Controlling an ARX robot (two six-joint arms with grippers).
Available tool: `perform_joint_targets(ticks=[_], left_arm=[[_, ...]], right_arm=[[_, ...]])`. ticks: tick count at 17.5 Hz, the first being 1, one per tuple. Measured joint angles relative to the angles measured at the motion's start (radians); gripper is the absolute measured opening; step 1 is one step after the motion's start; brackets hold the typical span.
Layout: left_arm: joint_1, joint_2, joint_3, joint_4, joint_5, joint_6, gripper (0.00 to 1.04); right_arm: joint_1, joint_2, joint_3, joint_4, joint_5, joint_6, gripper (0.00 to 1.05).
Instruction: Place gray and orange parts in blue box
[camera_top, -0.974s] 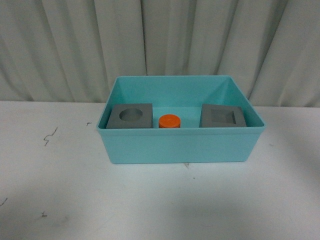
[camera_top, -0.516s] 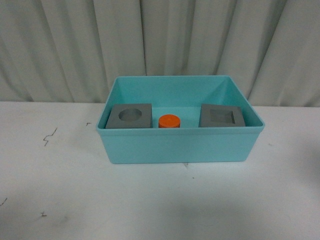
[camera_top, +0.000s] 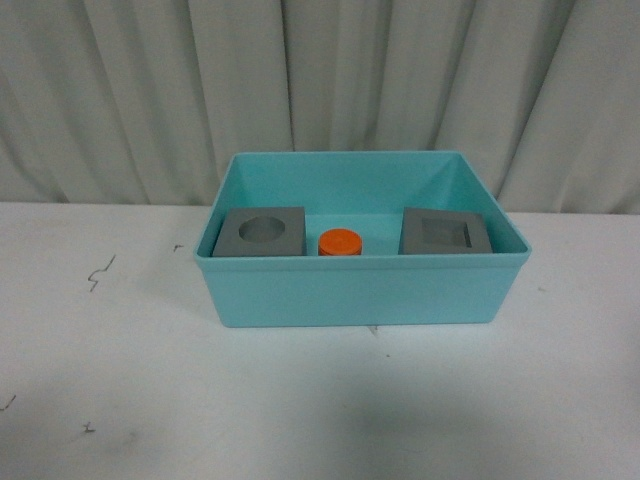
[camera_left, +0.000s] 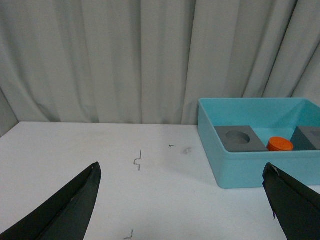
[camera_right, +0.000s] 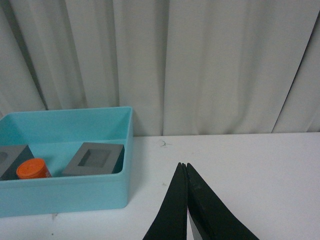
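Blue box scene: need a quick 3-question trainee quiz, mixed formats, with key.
1. True or false: the orange cylinder sits between the two gray cubes inside the blue box.
2. Multiple choice: the left pincer is
A. shut on a cube
B. open, holding nothing
C. inside the box
3. Fill in: the gray cube with the round recess lies toward the robot's ____ side of the box; the gray cube with the square recess lies on the other side.

Key:
1. True.
2. B; its fingers stand wide apart over the white table. The right pincer is shut, empty, outside the box.
3. Left.
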Motion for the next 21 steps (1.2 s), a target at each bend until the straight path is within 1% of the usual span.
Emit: perform_joint_targets(ticks=[5, 6, 12, 21], left_arm=[[0.000, 0.000, 0.000, 0.000, 0.000, 0.000, 0.98], [0.000, 0.000, 0.000, 0.000, 0.000, 0.000, 0.98], [0.000, 0.000, 0.000, 0.000, 0.000, 0.000, 0.98], [0.000, 0.000, 0.000, 0.000, 0.000, 0.000, 0.98]], right_arm=[[0.000, -0.198, -0.069, -0.129, 0.000, 0.000, 0.02], [0.000, -0.206, -0.093, -0.072, 0.000, 0.000, 0.02], [0.000, -0.432, -0.112, -0.303, 0.000, 0.000, 0.02], [0.000, -0.635, -0.112, -0.500, 0.000, 0.000, 0.02]])
